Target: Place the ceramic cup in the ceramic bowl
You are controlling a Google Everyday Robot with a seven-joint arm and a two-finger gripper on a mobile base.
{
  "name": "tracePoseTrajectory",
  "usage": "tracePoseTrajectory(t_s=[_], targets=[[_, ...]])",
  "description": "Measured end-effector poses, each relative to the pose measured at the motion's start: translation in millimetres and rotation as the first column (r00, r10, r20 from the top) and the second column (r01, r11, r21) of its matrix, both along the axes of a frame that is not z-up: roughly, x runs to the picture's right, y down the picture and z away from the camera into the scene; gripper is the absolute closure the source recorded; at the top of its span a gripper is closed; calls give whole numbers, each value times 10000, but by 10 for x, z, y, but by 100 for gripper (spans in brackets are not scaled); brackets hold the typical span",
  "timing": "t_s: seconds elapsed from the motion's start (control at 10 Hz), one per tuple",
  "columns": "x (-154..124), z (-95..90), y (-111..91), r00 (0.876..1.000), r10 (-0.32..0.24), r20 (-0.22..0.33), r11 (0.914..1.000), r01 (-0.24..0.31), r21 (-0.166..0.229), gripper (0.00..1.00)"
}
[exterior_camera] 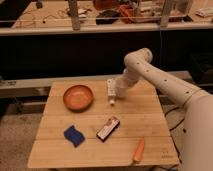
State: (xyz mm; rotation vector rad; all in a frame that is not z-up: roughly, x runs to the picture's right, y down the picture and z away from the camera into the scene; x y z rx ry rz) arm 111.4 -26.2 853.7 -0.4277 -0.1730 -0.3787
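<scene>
My gripper point(120, 91) hovers just beside the long white tube bottle point(110, 91). Honestly can't tell its grip, or make out the small pale ceramic cup. The round orange-brown ceramic bowl point(78, 97) sits just past that bottle.

White robot arm point(152, 71) bent over a wooden table point(145, 112) that carries a ceramic bowl point(78, 97).

The gripper point(120, 90) hangs to the right of the bowl, low over the table, and a white tube-shaped bottle point(111, 92) lies between the two, just beside the gripper. In front of the bowl and slightly left lies a blue sponge point(74, 135). In front of it to the right lies a dark wrapped bar point(108, 128). Farther right of the bowl, near the front edge, lies an orange carrot point(139, 149).
</scene>
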Motion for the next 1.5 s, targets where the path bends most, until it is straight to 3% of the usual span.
tracePoseTrajectory(t_s=[0.3, 0.5, 0.7, 1.1, 1.5], targets=[[-755, -99, -196, 9987, -470, 183, 9982, 463, 386, 99], [-1203, -68, -334, 9972, -659, 365, 9955, 632, 700, 99], [-1466, -14, -430, 9939, -918, 603, 9913, 855, 999, 99], [-1771, 11, -205, 9868, -1386, 843, 9851, 1287, 1137, 99], [-2021, 122, -165, 9834, -1493, 1027, 9829, 1363, 1238, 99]])
